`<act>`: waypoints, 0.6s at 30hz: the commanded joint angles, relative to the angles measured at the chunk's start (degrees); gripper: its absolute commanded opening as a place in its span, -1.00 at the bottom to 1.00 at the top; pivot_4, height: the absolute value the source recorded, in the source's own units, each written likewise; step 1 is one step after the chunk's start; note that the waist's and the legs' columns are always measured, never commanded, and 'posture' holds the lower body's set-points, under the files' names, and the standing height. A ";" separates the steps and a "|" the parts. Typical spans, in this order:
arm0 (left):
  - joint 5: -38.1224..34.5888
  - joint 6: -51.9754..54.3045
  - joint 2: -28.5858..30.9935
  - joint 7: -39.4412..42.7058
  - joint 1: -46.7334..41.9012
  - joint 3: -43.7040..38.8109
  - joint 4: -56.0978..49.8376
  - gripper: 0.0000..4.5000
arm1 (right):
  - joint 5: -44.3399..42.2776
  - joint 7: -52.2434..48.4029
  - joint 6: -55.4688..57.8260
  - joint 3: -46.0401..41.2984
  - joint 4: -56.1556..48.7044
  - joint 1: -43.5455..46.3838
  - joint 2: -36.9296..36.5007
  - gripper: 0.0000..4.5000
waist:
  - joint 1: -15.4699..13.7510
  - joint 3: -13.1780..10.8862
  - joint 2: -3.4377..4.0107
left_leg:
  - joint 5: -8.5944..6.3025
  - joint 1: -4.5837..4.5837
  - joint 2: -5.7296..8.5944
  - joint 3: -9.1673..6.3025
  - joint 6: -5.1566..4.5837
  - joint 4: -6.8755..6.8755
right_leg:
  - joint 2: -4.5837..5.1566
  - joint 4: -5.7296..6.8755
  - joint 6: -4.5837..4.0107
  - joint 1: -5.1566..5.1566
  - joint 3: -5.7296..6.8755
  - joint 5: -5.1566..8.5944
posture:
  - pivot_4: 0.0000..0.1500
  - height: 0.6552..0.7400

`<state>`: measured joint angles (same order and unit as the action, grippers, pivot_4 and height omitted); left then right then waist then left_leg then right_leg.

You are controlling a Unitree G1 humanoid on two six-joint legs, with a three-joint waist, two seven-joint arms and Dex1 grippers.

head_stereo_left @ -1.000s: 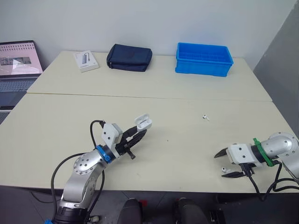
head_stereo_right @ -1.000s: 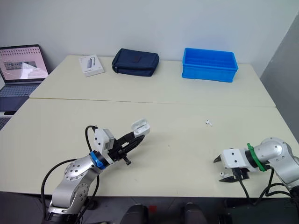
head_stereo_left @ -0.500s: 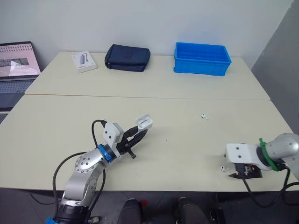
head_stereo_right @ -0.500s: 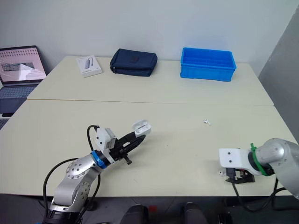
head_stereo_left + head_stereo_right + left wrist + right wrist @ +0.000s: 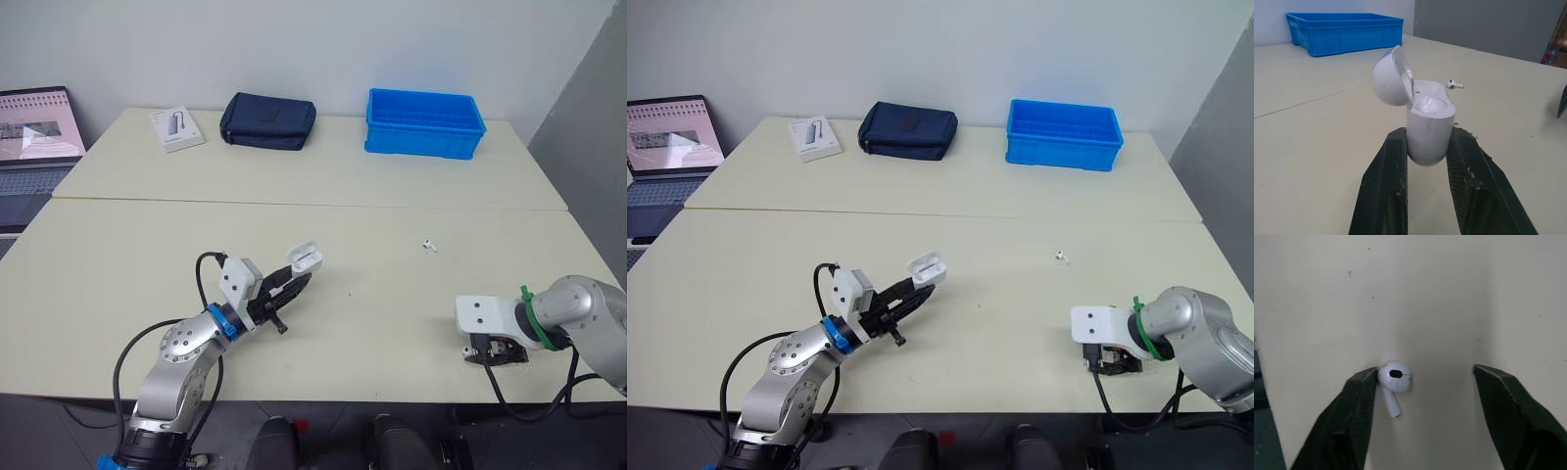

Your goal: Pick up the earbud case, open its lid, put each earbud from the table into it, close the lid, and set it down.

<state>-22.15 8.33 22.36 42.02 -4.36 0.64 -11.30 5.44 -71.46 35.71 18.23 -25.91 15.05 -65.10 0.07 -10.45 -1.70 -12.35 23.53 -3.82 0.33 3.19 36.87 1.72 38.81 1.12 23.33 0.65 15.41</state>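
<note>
While the left gripper [image 5: 294,284] pinches the open-lidded case [image 5: 1430,122], the right gripper [image 5: 1425,372] stands spread over an earbud [image 5: 1394,377] on the table [image 5: 147,245]. The earbud touches one finger.

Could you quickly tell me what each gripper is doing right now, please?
Left gripper: shut on the open case.
Right gripper: open, straddling an earbud on the table.
</note>
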 commanded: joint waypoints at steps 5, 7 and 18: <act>-0.14 -0.79 0.15 0.28 -0.19 -0.19 -1.88 -0.67 | -0.62 -0.58 1.20 0.06 -2.22 -0.83 0.12 -0.82 | 0.07 0.02 -0.03 | 0.00 -0.05 0.00 0.01 0.00 0.03 | 0.00 0.01 -0.09 -0.03 -0.02 0.04 | 1.00 0.69; -0.14 -1.00 0.06 0.44 -0.26 -0.14 -1.69 -0.67 | -1.79 -1.00 1.55 -0.88 -2.80 -0.52 0.34 -0.83 | 0.07 0.02 -0.03 | 0.00 -0.05 0.00 0.02 0.00 0.04 | 0.01 0.01 -0.14 -0.03 -0.03 0.07 | 1.00 0.69; -1.63 -0.32 -2.04 0.91 -2.33 0.71 -2.44 -0.67 | -21.94 14.85 18.16 -16.05 -5.99 16.90 31.03 -0.83 | 0.12 0.01 -0.04 | 0.00 0.01 -0.04 -0.11 0.00 -0.01 | -0.11 0.09 0.03 0.02 0.02 -0.03 | 1.00 0.69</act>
<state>-23.00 8.35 20.90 43.10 -5.66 0.97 -11.43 -13.21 -61.40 52.58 5.87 -30.63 30.60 -37.43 0.18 -10.44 -1.74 -12.35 23.56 -3.87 0.20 3.19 36.84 1.61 38.89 1.15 23.35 0.68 15.38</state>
